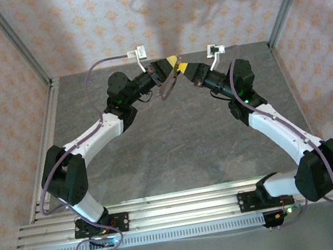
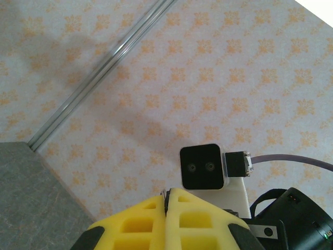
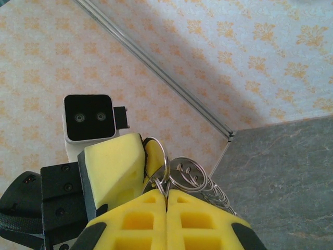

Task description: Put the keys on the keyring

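Observation:
Both arms meet high over the back of the table. In the top view my left gripper [image 1: 171,61] and right gripper [image 1: 181,67] touch tip to tip, and the keyring [image 1: 167,89] hangs below them as a thin loop. From the right wrist, my right gripper [image 3: 166,191] is shut on a silver ring of the keyring [image 3: 165,156], which also passes between the left gripper's yellow fingers [image 3: 112,161]. More linked rings [image 3: 188,175] and a chain [image 3: 219,198] trail down to the right. In the left wrist view my left gripper [image 2: 168,200] is shut on a thin metal edge [image 2: 164,196]. I cannot pick out the keys.
The grey stone-patterned table [image 1: 175,142] lies well below the grippers. Patterned walls with aluminium corner posts [image 1: 17,44] close in the back and sides. The right wrist's camera block [image 2: 203,166] sits just beyond the left fingertips.

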Robot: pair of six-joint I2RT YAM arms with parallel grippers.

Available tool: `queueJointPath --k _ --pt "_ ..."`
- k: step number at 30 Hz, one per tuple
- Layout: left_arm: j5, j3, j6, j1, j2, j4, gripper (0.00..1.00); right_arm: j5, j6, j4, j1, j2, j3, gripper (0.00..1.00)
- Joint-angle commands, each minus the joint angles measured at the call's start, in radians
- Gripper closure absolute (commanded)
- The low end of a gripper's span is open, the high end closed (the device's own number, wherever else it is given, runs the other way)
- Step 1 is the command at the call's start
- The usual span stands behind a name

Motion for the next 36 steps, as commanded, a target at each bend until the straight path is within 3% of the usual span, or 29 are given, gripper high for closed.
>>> queueJointPath --k 1,17,18,21,23,31,36 --pt "0.022 0.035 0.001 -0.007 -0.006 0.051 1.00 -0.026 -0.019 0.048 0.023 0.000 0.031 1.00" --pt "0.015 0.023 -0.016 -0.013 0.002 0.075 1.00 0.021 -0.079 -0.038 0.087 0.037 0.084 1.00" --pt "0.014 0.023 -0.018 -0.012 0.004 0.076 1.00 0.028 -0.089 -0.056 0.087 0.030 0.081 0.98" --pt "0.011 0.022 -0.020 -0.013 0.008 0.081 1.00 0.047 -0.109 -0.091 0.077 -0.006 0.063 0.74" --pt "0.008 0.020 -0.019 -0.012 0.009 0.083 1.00 0.044 -0.101 -0.092 0.055 -0.038 0.047 0.65" --pt "0.012 0.028 -0.020 -0.012 0.015 0.089 1.00 0.014 -0.097 -0.144 -0.069 -0.229 -0.009 0.57" --pt "0.021 0.034 -0.018 -0.013 0.015 0.088 1.00 0.039 -0.091 -0.164 -0.117 -0.241 0.019 0.57"
